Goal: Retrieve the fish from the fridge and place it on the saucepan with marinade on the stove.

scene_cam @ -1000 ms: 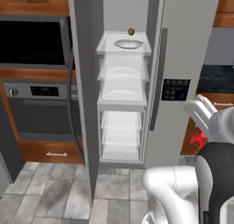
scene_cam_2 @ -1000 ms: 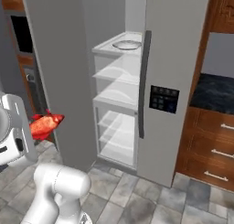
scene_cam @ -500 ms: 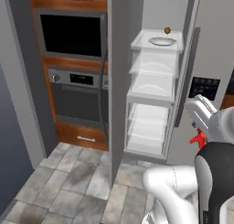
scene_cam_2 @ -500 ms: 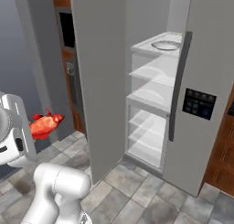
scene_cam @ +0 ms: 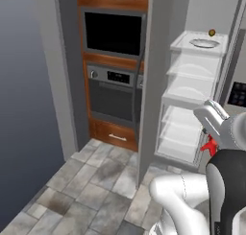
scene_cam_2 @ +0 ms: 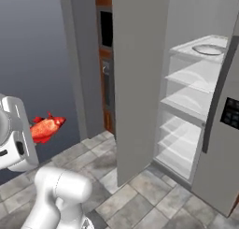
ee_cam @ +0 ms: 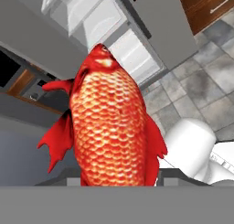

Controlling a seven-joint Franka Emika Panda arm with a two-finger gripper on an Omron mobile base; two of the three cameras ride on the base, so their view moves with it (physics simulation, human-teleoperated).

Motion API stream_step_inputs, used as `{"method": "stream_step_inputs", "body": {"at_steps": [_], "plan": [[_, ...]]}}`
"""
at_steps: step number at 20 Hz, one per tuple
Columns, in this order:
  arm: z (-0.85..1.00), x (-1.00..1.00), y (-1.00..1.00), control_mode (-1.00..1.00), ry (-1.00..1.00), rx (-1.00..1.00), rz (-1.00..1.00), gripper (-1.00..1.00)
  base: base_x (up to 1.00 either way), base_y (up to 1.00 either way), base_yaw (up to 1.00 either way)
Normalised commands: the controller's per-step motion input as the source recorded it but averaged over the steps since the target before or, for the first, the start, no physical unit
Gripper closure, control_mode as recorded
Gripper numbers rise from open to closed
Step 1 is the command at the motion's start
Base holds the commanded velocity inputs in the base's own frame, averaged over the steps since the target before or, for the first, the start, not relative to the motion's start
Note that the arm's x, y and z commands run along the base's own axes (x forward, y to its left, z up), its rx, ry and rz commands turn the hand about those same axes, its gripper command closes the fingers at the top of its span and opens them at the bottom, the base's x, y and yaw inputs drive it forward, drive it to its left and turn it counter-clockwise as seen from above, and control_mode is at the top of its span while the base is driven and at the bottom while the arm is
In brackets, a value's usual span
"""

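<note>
Fish carried away from the fridge
The gripper (scene_cam_2: 29, 134) is clamped on the fish (scene_cam_2: 45, 128); better to hold it level and firmly during driving.

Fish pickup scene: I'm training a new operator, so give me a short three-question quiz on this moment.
1. True or false: the fish is held in the gripper, out of the fridge.
2. What lies on the top shelf of the open fridge? A) a saucepan B) a grey plate and a small round fruit C) a bottle
3. Fill in: left of the fridge in the left base view stands a built-in ____.

Key: 1 true; 2 B; 3 oven.
</note>
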Motion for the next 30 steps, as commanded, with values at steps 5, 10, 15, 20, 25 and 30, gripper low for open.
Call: {"method": "stream_step_inputs", "body": {"at_steps": [5,10,15,20,25,30], "plan": [[0.0,0.0,0.0,1.0,0.0,0.0,0.0,1.0,-0.88,0.0,0.39],[0.0,0.0,0.0,1.0,0.0,0.0,0.0,1.0,-0.99,-0.03,0.39],[0.0,0.0,0.0,1.0,0.0,0.0,0.0,1.0,-1.0,-0.21,0.33],[0.0,0.0,0.0,1.0,0.0,0.0,0.0,1.0,-1.0,-0.18,0.32],[0.0,0.0,0.0,1.0,0.0,0.0,0.0,1.0,-0.76,0.06,0.34],[0.0,0.0,0.0,1.0,0.0,0.0,0.0,1.0,-0.44,0.41,0.34]]}}
